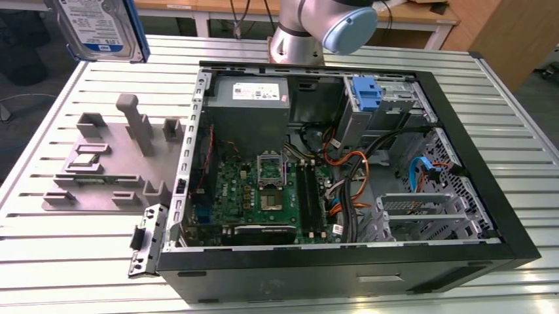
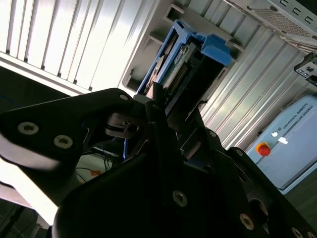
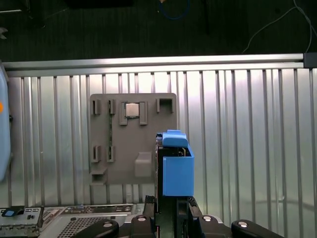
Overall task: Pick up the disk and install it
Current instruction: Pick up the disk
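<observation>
The disk (image 1: 96, 29), a silver drive with a white-and-blue label in a bright blue carrier, hangs high above the table's far corner on the exterior view's left. In the first wrist view the disk (image 3: 177, 168) is seen edge-on, standing out from my gripper (image 3: 168, 208), whose black fingers clamp it from both sides. In the second wrist view the same disk (image 2: 185, 59) sticks out beyond my gripper (image 2: 166, 106), which is shut on it. It hangs over the grey fixture plate (image 3: 131, 144) and touches nothing else.
An open computer case (image 1: 489, 216) lies on the slatted metal table (image 1: 78, 261). Inside it are a motherboard (image 1: 262, 193), a grey power-supply box (image 1: 249, 95), an upright blue bracket (image 1: 367, 91) and a metal drive cage (image 1: 419, 209). The fixture plate (image 1: 105, 163) lies beside the case.
</observation>
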### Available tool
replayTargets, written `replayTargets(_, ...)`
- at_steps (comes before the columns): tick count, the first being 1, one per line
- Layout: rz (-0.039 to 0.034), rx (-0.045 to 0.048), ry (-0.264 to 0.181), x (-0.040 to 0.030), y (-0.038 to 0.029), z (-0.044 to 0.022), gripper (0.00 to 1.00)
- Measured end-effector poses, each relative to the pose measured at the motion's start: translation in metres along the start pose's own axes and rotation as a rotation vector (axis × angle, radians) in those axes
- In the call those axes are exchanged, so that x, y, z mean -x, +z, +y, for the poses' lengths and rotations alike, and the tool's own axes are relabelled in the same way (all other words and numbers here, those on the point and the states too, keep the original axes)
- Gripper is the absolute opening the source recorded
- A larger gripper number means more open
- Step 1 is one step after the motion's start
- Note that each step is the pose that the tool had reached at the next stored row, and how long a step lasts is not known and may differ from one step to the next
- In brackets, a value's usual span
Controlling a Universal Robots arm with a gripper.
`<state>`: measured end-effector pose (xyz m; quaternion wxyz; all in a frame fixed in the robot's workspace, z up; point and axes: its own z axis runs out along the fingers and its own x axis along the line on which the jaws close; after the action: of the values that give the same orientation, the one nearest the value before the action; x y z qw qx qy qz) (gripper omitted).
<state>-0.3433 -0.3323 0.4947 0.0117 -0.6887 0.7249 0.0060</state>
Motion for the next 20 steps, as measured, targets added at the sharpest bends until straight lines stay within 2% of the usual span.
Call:
replayTargets(8, 0.0, 0.0, 0.0, 0.0006, 0.0001, -0.0115, 0.35)
replayTargets(13, 0.0, 0.0, 0.0, 0.0005, 0.0001, -0.014, 0.35)
replayTargets(20, 0.0, -0.0001, 0.0, -0.0068, 0.0, -0.0181, 0.35)
